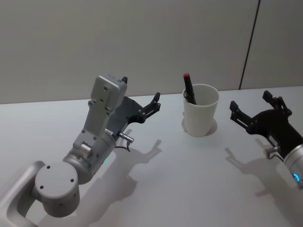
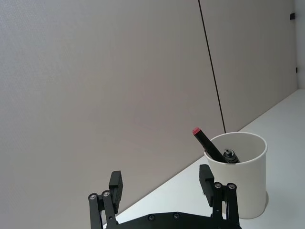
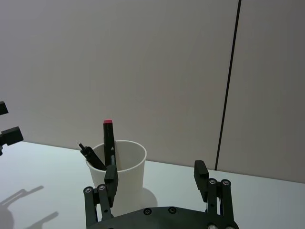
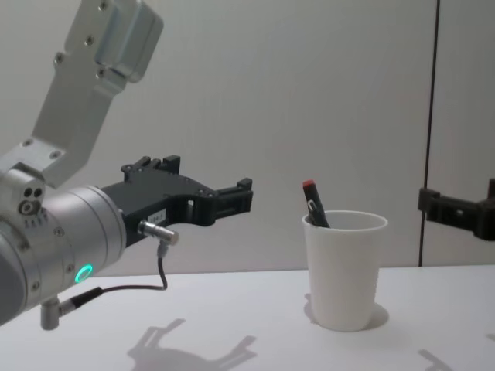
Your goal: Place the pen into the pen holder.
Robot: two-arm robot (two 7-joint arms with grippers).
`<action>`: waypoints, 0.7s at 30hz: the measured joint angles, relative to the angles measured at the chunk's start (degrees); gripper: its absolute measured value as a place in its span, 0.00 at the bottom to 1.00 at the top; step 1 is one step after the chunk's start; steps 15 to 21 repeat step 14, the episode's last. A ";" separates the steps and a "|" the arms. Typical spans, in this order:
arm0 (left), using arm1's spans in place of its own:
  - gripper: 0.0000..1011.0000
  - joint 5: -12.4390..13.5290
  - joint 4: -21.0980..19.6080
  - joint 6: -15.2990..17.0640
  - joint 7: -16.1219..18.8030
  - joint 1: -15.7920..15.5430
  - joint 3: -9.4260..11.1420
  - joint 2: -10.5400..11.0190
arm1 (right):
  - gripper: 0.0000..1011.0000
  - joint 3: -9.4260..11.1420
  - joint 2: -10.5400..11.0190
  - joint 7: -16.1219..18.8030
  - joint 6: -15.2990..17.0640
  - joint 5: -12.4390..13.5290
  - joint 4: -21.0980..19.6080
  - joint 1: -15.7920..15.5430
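Note:
The pen (image 1: 188, 87), black with a red end cap, stands tilted inside the pen holder (image 1: 201, 116), a plain white paper cup on the white table. The pen (image 2: 205, 142) (image 3: 108, 141) (image 4: 313, 204) rises above the holder's rim (image 2: 238, 177) (image 3: 122, 172) (image 4: 344, 270). A second dark tip (image 3: 88, 153) also pokes over that rim. My left gripper (image 1: 140, 90) (image 2: 161, 180) hovers open and empty to the left of the holder. To the holder's right, my right gripper (image 1: 250, 100) (image 3: 156, 171) is open and empty too.
The white table (image 1: 180, 179) is bare around the cup. A grey wall with a dark vertical seam (image 1: 249, 45) stands close behind the table's far edge. The left arm's large grey body (image 1: 94, 142) fills the near left.

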 joint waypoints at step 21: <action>0.99 -0.01 0.05 0.04 0.04 -0.07 -0.02 0.03 | 0.99 0.34 -0.50 -0.69 0.05 -1.26 -0.71 -1.10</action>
